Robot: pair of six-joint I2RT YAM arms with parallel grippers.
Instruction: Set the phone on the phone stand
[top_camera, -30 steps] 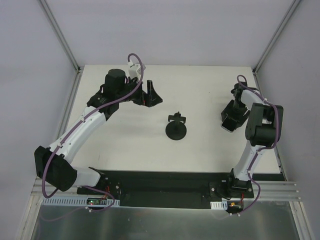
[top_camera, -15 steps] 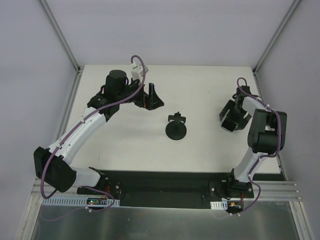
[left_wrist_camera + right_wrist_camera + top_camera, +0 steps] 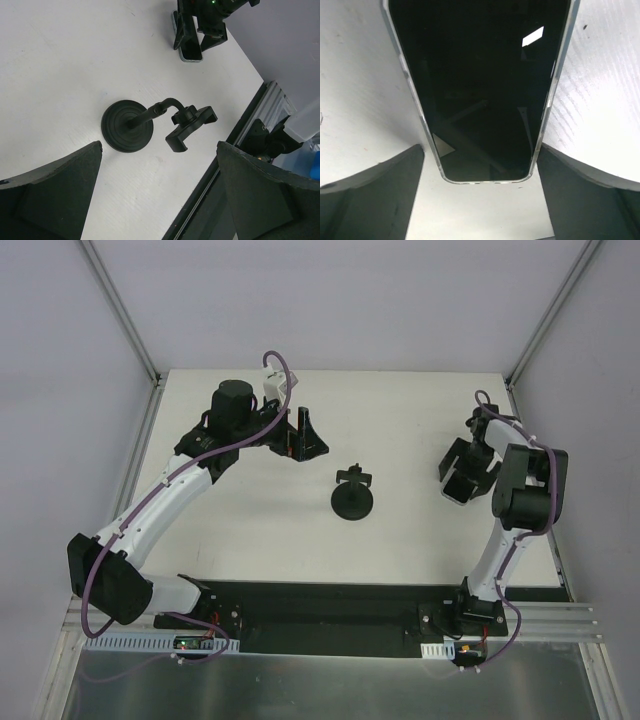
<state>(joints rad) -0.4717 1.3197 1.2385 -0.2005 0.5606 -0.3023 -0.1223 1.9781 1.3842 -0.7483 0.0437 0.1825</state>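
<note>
The phone (image 3: 457,489) lies flat on the white table at the right, glossy black face up with a silvery edge. My right gripper (image 3: 461,472) is low over it and open. In the right wrist view the fingers (image 3: 380,190) flank the phone's (image 3: 480,85) end, the right one close to its edge. The phone stand (image 3: 353,498) stands mid-table with a round disc base, a bent stem and an empty clamp holder. My left gripper (image 3: 305,435) is open and empty at the back left. In its view the stand (image 3: 127,125) lies between its fingers, with the phone (image 3: 190,49) beyond.
The table (image 3: 400,420) is bounded by metal frame posts at the back corners and grey walls. A black base rail (image 3: 340,605) runs along the near edge and shows in the left wrist view (image 3: 220,200).
The right arm's elbow swung out to the right and came back, and its gripper stayed over the phone. The left gripper edged slightly towards the near side. The phone and stand have not moved.
</note>
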